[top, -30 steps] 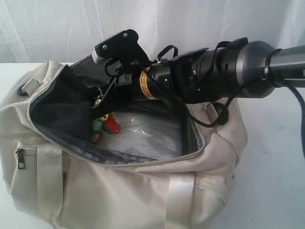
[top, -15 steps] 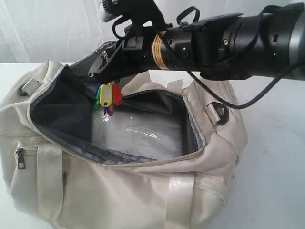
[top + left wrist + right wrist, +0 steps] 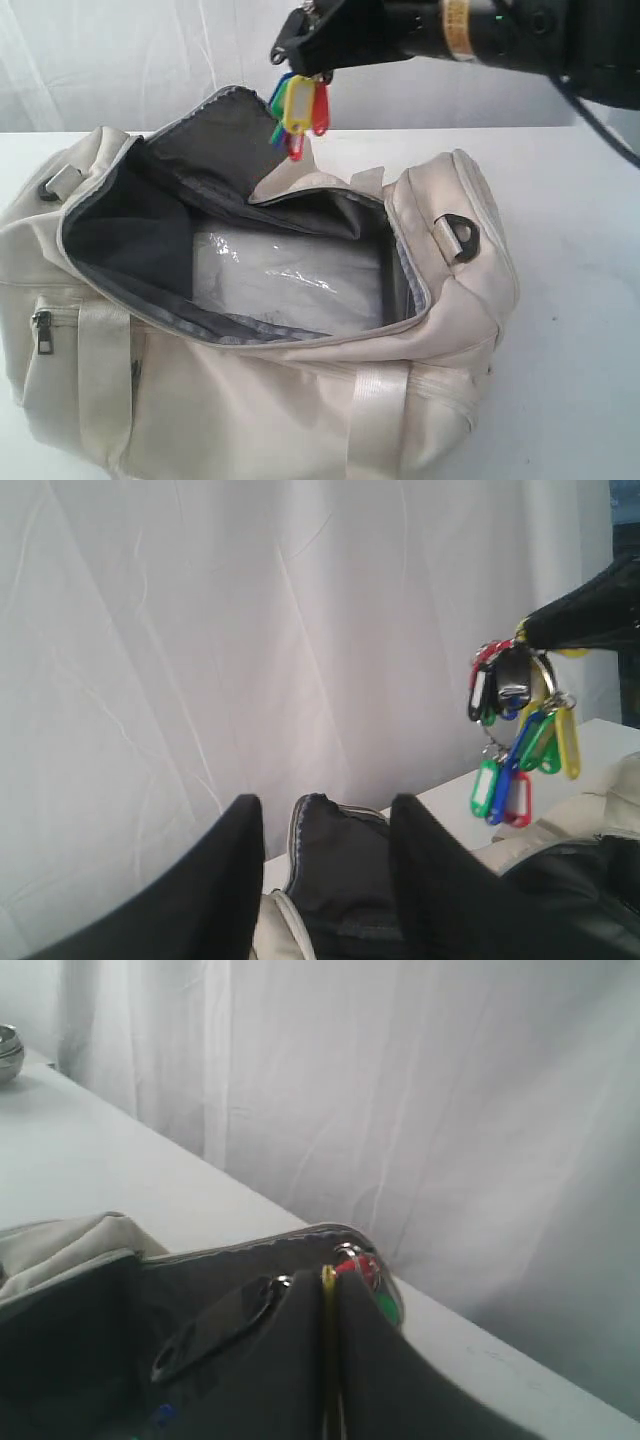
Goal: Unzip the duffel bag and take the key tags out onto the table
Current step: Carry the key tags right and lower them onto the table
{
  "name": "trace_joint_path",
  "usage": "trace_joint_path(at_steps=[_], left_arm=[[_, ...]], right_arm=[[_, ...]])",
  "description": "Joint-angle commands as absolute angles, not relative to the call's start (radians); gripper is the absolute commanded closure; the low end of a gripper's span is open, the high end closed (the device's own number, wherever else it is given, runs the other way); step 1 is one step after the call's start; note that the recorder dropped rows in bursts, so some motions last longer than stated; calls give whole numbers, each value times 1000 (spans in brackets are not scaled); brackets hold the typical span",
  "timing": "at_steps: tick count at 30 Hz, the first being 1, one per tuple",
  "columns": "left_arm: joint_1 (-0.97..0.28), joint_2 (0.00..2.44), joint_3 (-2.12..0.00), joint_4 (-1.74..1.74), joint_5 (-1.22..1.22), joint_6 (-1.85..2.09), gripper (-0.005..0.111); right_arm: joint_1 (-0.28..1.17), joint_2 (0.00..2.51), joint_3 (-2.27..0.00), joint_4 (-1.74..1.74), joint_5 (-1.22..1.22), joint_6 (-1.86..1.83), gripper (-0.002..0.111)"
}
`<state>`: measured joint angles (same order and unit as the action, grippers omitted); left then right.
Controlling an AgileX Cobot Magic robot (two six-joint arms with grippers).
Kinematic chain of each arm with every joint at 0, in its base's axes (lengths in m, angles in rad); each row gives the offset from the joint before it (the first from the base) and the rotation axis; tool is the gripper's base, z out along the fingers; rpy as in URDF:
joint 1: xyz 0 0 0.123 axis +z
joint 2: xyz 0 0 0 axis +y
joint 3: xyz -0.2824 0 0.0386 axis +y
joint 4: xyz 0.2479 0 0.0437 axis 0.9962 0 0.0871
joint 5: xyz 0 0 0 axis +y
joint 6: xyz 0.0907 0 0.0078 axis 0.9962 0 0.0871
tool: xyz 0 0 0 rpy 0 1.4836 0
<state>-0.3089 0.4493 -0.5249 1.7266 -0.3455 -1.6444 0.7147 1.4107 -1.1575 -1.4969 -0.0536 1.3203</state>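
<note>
The cream-white duffel bag (image 3: pixel 250 400) lies unzipped on the white table (image 3: pixel 580 300), its dark grey lining showing and its flap (image 3: pixel 215 130) standing up at the back. High over the bag's rear edge, my right gripper (image 3: pixel 292 48) is shut on the key tags (image 3: pixel 298 108), which dangle in blue, green, yellow and red. The right wrist view shows a yellow tag pinched in this gripper (image 3: pixel 326 1278), with red and green key tags (image 3: pixel 362 1266) beyond. My left gripper (image 3: pixel 325 805) is open well away from the flap (image 3: pixel 340 880); the key tags (image 3: pixel 515 745) hang off to one side.
A clear plastic sheet (image 3: pixel 290 280) lines the bag's floor. White curtain (image 3: pixel 120 60) hangs behind the table. A shiny metal object (image 3: pixel 6 1052) sits at the table's far end in the right wrist view. The left arm does not show in the exterior view.
My right gripper has risen out of the bag with the key tags, moving up and to the right until they hang above the bag's back edge.
</note>
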Motion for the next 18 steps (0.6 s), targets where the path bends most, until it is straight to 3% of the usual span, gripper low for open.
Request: trace_joint_path(at_steps=[1,18], left_arm=[[-311,442,-519,1744,-344,-1653,61],[-311,442,-519,1744,-344,-1653,61]], right_arm=[[661,1292,-1070,-1495,27,1325,108],[573,973,-709,-1429,474,1320,108]])
